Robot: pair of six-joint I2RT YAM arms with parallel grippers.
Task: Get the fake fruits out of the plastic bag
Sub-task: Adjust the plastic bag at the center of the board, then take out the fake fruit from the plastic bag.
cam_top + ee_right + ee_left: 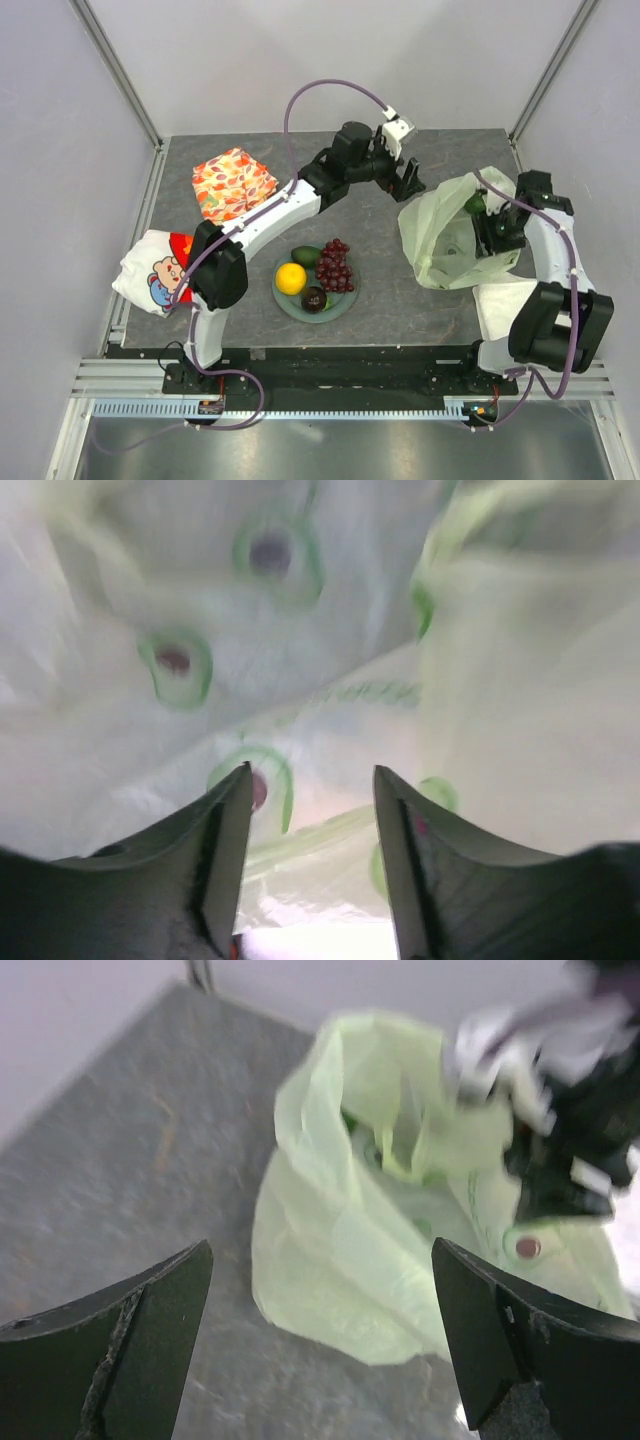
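Overhead, a grey worktop holds a green plate at centre carrying four fake fruits — an orange, a dark green oval one, a dark red grape bunch and a small purple-brown round one. At 3 o'clock from the plate lies the pale green plastic bag, crumpled. The left tool hovers at 1 o'clock from the plate, just beside the bag's upper left edge. The right tool reaches into the bag from its 3 o'clock side.

The left wrist view shows the left tool released: its fingers stand wide apart, with the bag ahead and clear of both. The right wrist view shows the right tool — fingers parted, grasping nothing, printed bag film close behind the gap. Both wrist views are blurred.
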